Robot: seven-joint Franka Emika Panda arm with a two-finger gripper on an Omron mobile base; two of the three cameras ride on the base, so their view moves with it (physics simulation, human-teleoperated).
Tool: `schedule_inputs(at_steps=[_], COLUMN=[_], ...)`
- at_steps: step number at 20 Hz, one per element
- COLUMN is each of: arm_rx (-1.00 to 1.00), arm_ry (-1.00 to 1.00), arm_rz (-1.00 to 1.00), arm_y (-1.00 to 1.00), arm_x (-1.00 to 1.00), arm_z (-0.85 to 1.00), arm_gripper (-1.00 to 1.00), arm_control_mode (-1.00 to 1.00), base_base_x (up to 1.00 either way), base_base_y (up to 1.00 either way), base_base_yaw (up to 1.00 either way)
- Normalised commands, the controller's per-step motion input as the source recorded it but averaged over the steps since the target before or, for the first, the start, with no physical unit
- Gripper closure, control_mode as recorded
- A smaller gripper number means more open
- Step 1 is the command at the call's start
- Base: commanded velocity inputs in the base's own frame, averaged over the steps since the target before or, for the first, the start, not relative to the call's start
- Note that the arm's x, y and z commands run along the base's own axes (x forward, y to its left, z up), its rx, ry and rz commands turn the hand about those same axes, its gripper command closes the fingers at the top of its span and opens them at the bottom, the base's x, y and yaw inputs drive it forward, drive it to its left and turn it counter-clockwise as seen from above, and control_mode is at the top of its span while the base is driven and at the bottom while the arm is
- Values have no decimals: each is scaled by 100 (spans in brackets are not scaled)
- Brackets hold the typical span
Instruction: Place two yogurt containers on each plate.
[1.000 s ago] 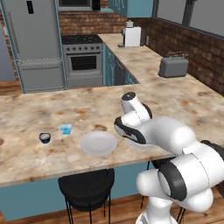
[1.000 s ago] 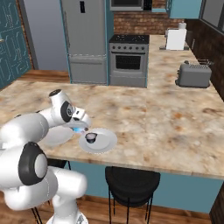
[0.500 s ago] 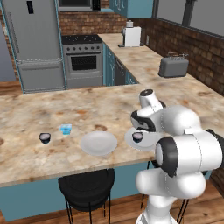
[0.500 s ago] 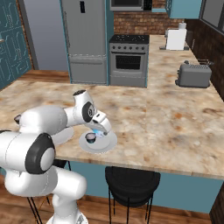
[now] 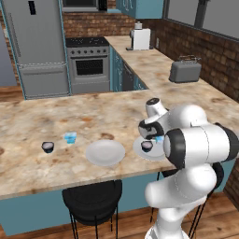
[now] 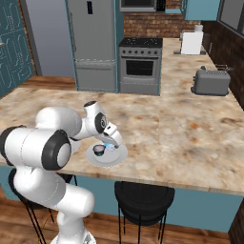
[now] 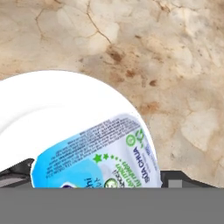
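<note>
- Tool [image 7: 98, 177]: light blue yogurt cup [image 7: 96, 155] framed between its two tips over the right-hand plate [image 5: 140, 148]; whether the cup is gripped or already let go cannot be told.
- A dark round cup [image 5: 147, 146] is seen on that plate.
- Second plate [image 5: 105, 152]: bare, on the worktop [image 5: 56, 126]; blue cup [image 5: 70, 137] and dark cup [image 5: 47, 147] beside it.
- Step judged: release onto the plate; the cup should be set flat, clear of its dark neighbour, and the tool lifted straight.
- Hidden: tool and blue cup largely masked by the arm in base views.

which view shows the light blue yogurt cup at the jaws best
The hand view: the light blue yogurt cup sits large over the plate, its label readable. Both base views show a small blue patch beside the arm.
</note>
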Motion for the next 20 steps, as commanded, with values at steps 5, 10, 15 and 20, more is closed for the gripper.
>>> schedule_inputs(at_steps=[5,10,15,20], arm_rx=[0,0,5,13], arm_ry=[0,0,-5,-10], arm_rz=[-2,-2,0,0], arm_y=[0,0,3,-3], arm_x=[3,0,-56,-77], arm_z=[9,31,39,1], arm_gripper=[-100,-100,-100,-100], arm_control_mode=[-100,-100,-100,100], base_base_x=[0,0,0,-20], base_base_y=[0,0,0,7], base_base_yaw=[0,0,0,0])
